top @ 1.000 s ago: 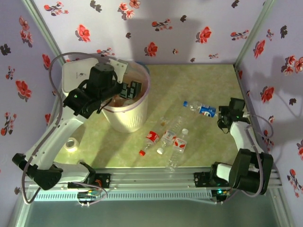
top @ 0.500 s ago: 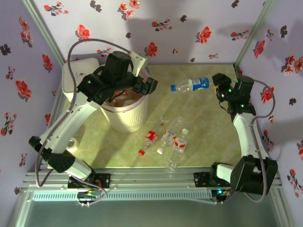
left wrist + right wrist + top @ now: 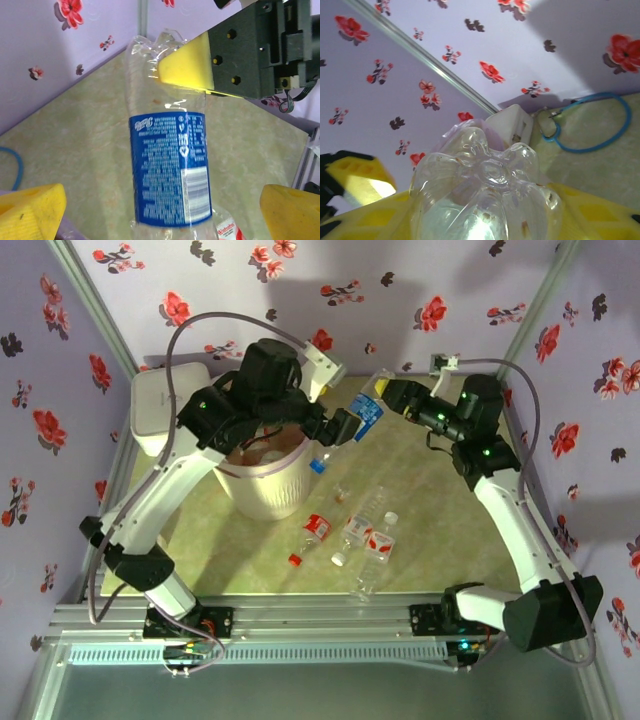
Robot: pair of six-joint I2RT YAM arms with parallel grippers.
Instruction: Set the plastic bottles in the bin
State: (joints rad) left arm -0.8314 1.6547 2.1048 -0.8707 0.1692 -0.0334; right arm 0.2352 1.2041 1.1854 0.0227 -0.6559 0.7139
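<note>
One blue-labelled bottle (image 3: 367, 407) hangs clamped in the right gripper (image 3: 386, 392) near the bin (image 3: 260, 495); left gripper (image 3: 332, 427) spread apart.

Nothing here reads clearly. The clear plastic bottle with the blue label (image 3: 170, 170) carries rows of small white print, a larger white word at the label's top left and a white barcode panel at its lower right, all too fine or blurred to make out. At the bottom edge of the left wrist view, a red-and-white label (image 3: 227, 231) shows a red word I cannot read. On the green worktop (image 3: 440, 540), the clear bottles with red labels (image 3: 318, 530) show print too small to read.
</note>
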